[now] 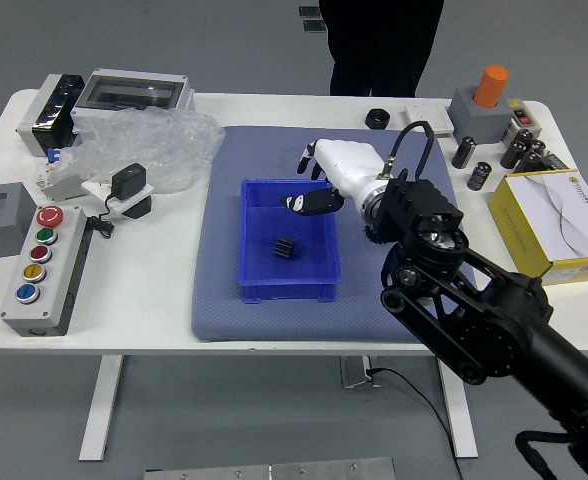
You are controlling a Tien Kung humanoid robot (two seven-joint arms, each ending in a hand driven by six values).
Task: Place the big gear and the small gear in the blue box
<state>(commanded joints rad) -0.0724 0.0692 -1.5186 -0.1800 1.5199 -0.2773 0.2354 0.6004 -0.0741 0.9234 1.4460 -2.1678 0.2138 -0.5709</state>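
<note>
From here, a small black, ridged gear sits inside the blue box; I can't tell its long axis. The right hand hovers above, fingers loosely apart, empty.

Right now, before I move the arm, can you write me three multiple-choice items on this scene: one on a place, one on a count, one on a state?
1. Where is the black gear?
A) on the yellow box
B) inside the blue box
C) on the white table

2. How many buttons are on the control panel?
A) two
B) three
C) five

3. How is the right robot hand?
A) open and empty
B) gripping a gear
C) gripping the blue box

1 B: it lies on the blue box's floor.
2 C: red, green, red, yellow and blue ones show.
3 A: its fingers are spread with nothing between them.
</note>
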